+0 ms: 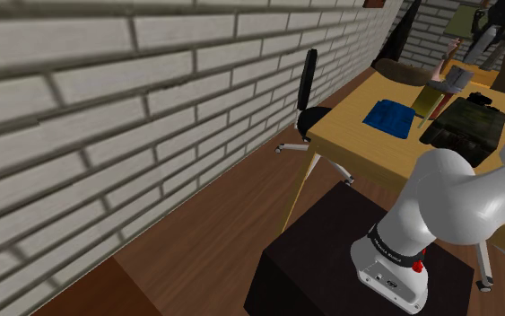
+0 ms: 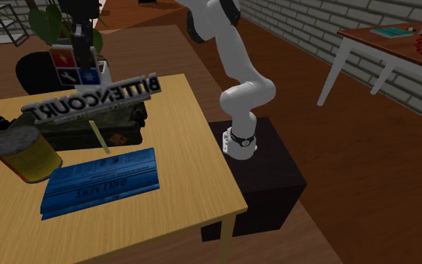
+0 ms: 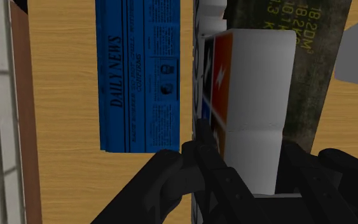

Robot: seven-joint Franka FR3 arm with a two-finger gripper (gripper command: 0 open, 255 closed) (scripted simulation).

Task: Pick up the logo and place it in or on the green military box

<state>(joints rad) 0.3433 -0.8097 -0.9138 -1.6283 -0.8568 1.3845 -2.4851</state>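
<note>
The logo [image 2: 89, 97] is a grey strip of raised letters reading BITTENCOURT, with a white block [image 3: 260, 95] carrying a red and blue shield. My gripper [image 3: 250, 172] is shut on that white block and carries the logo from above [image 2: 82, 34]. The logo hangs over the dark green military box [image 2: 89, 127], which stands on the wooden table [image 2: 187, 150]; I cannot tell whether they touch. In the shoulder view the logo [image 1: 455, 77] sits over the box [image 1: 464, 127] at the table's far side, under the gripper [image 1: 485, 40].
A blue Daily News newspaper [image 2: 100, 180] lies flat on the table beside the box. A tin can [image 2: 25, 154] stands beside the paper. A black office chair [image 1: 308, 94] is by the brick wall [image 1: 107, 108]. Another table [image 2: 396, 41] stands far right.
</note>
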